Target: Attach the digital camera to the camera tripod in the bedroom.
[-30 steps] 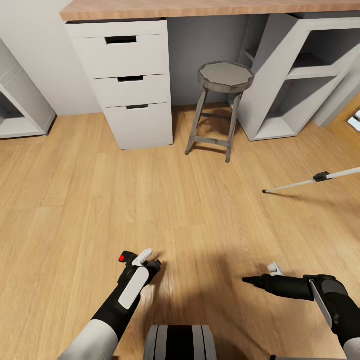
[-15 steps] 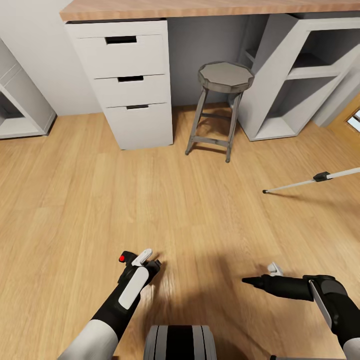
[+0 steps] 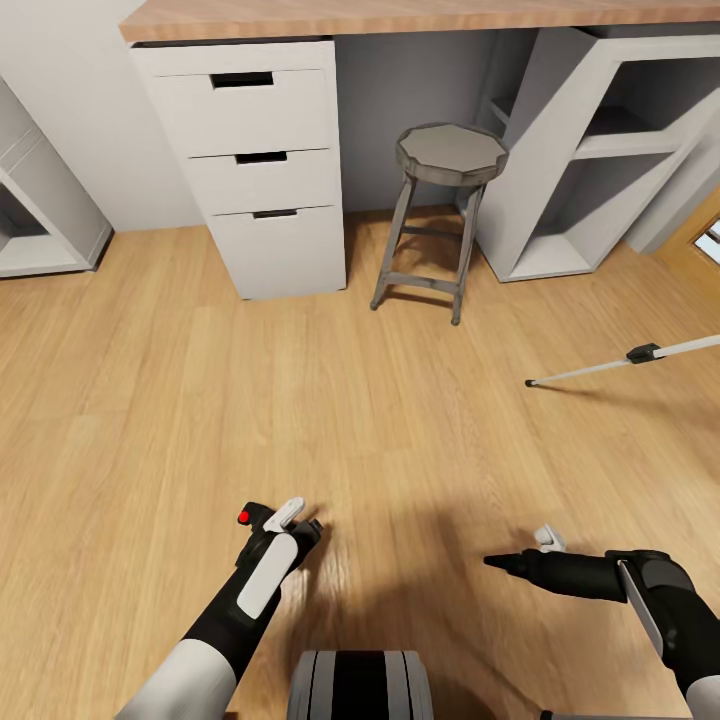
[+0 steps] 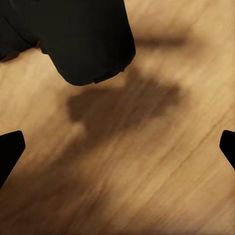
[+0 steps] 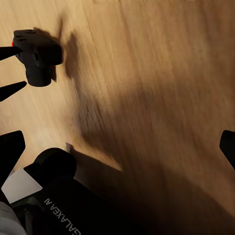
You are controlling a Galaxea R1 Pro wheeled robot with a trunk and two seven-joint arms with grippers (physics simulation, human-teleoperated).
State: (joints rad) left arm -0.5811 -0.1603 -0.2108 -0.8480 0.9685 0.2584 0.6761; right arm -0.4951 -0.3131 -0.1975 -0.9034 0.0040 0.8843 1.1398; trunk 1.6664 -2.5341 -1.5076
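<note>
The left pincer hangs low over the light wood floor, closed on the digital camera, whose red button faces up at the black body's near-left corner; in the right wrist view the same camera shows as a small black box pinched between two dark finger tips, its shadow cast on the boards beside it; the right pincer points across toward the left arm, holding nothing, and its fingers stand wide apart at the two edges of the right wrist view; one silver-white leg of the camera tripod slants in from the right edge of the head view, its black foot resting on the floor, well apart from both arms; ahead, a grey stool stands under the wooden surface, between a white drawer unit and a white open shelf unit.
</note>
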